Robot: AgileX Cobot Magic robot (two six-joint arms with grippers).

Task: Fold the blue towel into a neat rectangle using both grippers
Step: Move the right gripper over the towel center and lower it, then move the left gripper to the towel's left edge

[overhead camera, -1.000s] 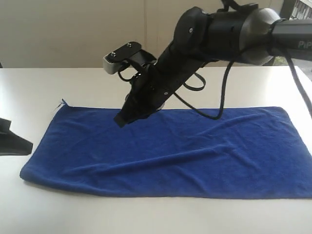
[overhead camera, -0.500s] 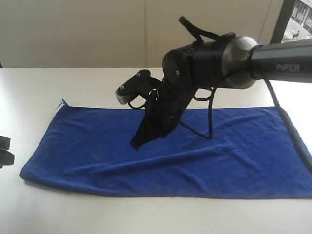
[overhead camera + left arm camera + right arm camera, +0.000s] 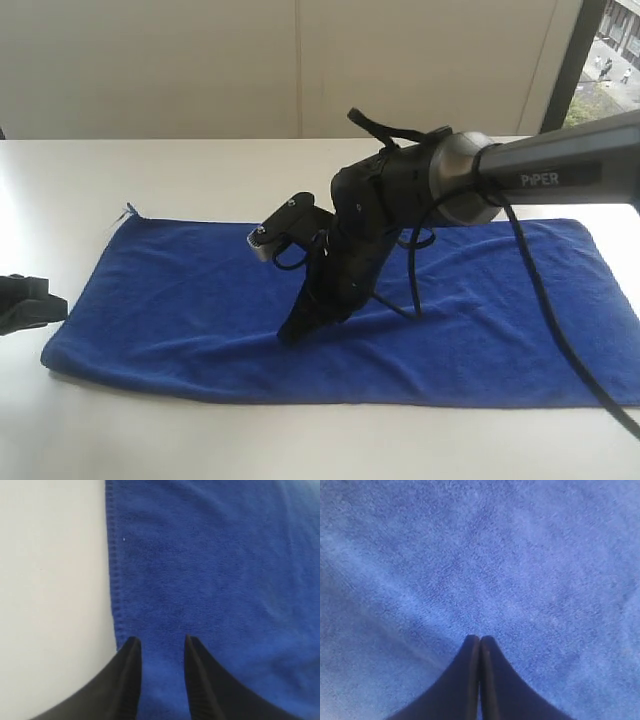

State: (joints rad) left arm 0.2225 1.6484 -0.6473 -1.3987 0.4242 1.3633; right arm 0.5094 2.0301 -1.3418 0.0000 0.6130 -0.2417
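Reading the markings first, you find white lettering "PiPER" (image 3: pixel 540 178) on the grey sleeve (image 3: pixel 580 160) of the right arm. No other writing is legible.

- Small white label (image 3: pixel 130 210): at the far left corner of the cloth in the exterior view, too small to read.
- Deep royal-blue terry blue towel (image 3: pixel 480 320): rectangular and lying spread out flat on the table, its long side running across the exterior view. It shows a few shallow creases, and a stitched hem shows along one short edge in the left wrist view.
- Black two-finger right gripper (image 3: pixel 290 335): reaches across to the middle of the towel, tip pointed down at the cloth. In the right wrist view its fingers (image 3: pixel 470 680) are pressed together with nothing between them. You cannot tell whether the tip actually bears on the cloth.
- Black two-finger left gripper (image 3: pixel 161 647): fingers spread apart, poised over the towel just inside its hemmed short edge and holding nothing.
- Loose black cable (image 3: pixel 520 260): hangs from the right arm across the towel.
- Plain white table (image 3: pixel 200 170): smooth and matt.
- Cream wall panels (image 3: pixel 150 60): behind the table.
- Dark-framed window (image 3: pixel 572 60): at the upper right, daylight outside.
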